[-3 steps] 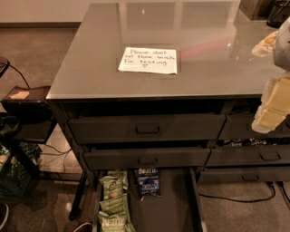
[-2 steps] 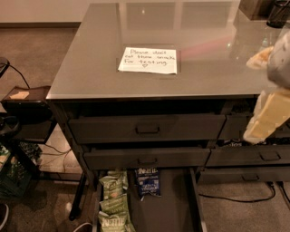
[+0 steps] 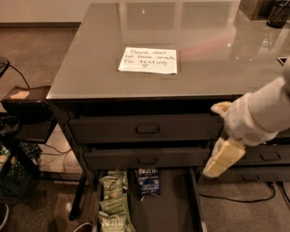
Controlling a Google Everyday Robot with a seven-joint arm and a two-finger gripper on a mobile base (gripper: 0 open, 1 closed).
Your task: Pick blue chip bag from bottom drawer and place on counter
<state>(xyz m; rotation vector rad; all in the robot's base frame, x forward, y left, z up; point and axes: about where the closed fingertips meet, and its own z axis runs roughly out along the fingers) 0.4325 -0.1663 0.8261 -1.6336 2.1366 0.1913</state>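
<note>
— Where's the arm (image 3: pixel 272 106)?
— It enters from the right edge, a white forearm sloping down and to the left.
— And the gripper (image 3: pixel 212 140)?
— At the arm's lower end, right of centre. Its cream fingers (image 3: pixel 224 157) (one above, one below) are spread apart, holding nothing. The lower one points down-left.

Brown carpet (image 3: pixel 41 54) covers the floor and meets a pale wall (image 3: pixel 45 11) along a dark baseboard at the top left. A low dark side stand (image 3: pixel 27 97) sits at the left. A black cable (image 3: pixel 235 200) trails over the carpet at the lower right. At least 4 closed dark drawers (image 3: pixel 145 129) with protruding handles face forward. The gripper (image 3: pixel 224 156) hangs at the right, in front of them.
</note>
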